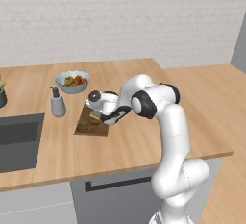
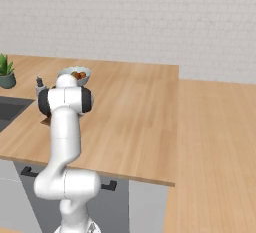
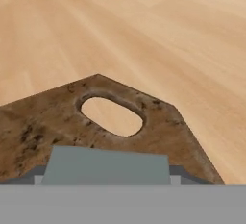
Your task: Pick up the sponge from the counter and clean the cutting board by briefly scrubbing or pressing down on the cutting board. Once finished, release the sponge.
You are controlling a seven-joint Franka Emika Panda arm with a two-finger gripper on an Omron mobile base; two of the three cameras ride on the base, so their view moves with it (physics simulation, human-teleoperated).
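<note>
Worktop of light tan wood-grain, the counter (image 1: 134, 143), is carrying the dark brown speckled wooden cutting board (image 1: 85, 125), which is lying flat beside the recessed sink. Over the board the white arm's two-finger gripper (image 1: 99, 116) is reaching down, clamped on the small flat grey-blue sponge (image 3: 106, 165) with its yellow underside showing, held at the board's holed, clipped end. Pickup is looking done; judging from this, pressing or scrubbing is under way or about to begin, and releasing the sponge is remaining
</note>
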